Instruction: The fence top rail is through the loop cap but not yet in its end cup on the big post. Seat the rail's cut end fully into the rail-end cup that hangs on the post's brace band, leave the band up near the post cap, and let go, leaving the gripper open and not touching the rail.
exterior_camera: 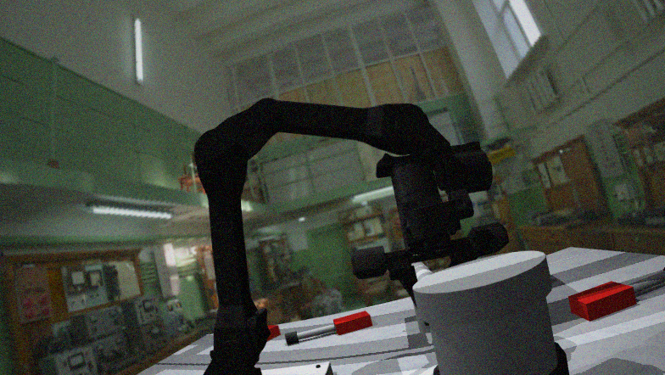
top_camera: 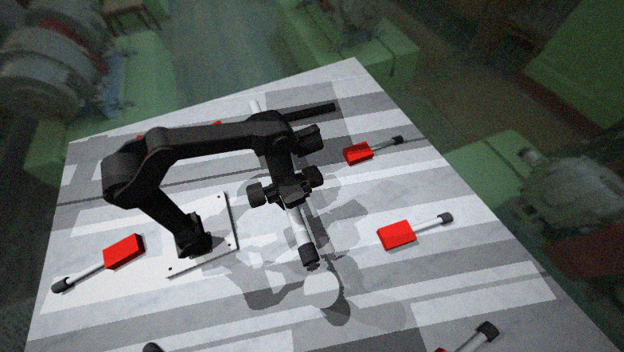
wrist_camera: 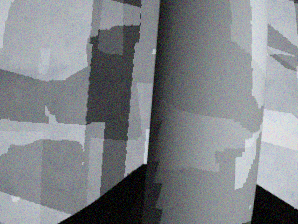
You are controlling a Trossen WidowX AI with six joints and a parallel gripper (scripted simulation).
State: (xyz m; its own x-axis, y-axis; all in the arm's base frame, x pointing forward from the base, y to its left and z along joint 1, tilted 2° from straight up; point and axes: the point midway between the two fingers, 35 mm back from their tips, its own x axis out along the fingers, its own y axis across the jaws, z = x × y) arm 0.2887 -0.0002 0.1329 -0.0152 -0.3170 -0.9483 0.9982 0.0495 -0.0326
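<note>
My gripper (top_camera: 293, 203) (exterior_camera: 411, 267) is shut on the white top rail (top_camera: 300, 230) (exterior_camera: 421, 271) (wrist_camera: 200, 129) and holds it well above the table. The rail runs from its far end (top_camera: 255, 105) under my arm toward the big post. Its near end meets the dark rail-end cup (top_camera: 308, 253). I cannot tell how deep it sits in the cup. The cup hangs right beside the round white post cap (top_camera: 322, 284) (exterior_camera: 483, 298). In the wrist view the rail fills the middle and my dark fingers flank it at the bottom.
Red blocks on capped white rods lie around the table (top_camera: 458, 279): at the back right (top_camera: 357, 153), the right (top_camera: 395, 233) and the front left (top_camera: 123, 250). A black bar (top_camera: 310, 111) lies at the back. My arm's base stands on a grey plate (top_camera: 218, 209).
</note>
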